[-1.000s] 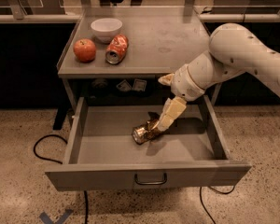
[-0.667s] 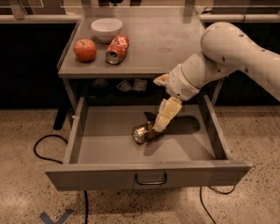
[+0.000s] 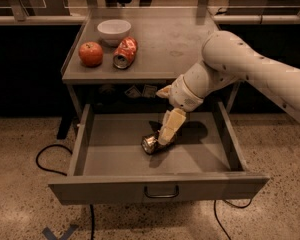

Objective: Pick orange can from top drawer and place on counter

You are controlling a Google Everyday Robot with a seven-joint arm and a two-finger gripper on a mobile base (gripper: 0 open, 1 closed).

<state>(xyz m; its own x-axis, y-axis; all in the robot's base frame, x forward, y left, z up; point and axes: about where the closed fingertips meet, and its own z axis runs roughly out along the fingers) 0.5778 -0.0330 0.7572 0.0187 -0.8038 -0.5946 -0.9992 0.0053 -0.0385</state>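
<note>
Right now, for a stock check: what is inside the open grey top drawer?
In the wide grey metal drawer: one small dented gold-bronze can, lying mid-floor, with the gripper at one end. The gripper covers that end and the floor beneath.

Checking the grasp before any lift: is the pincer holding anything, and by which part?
It is holding nothing. The pincer is down in the top drawer, over the body of the orange can, which lies on its floor.

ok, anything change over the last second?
The arm's wrist drifted slightly left. The gripper stays down at the orange can, which lies where it was in the open top drawer, not lifted. Apple, red can and bowl on the counter are unchanged.
</note>
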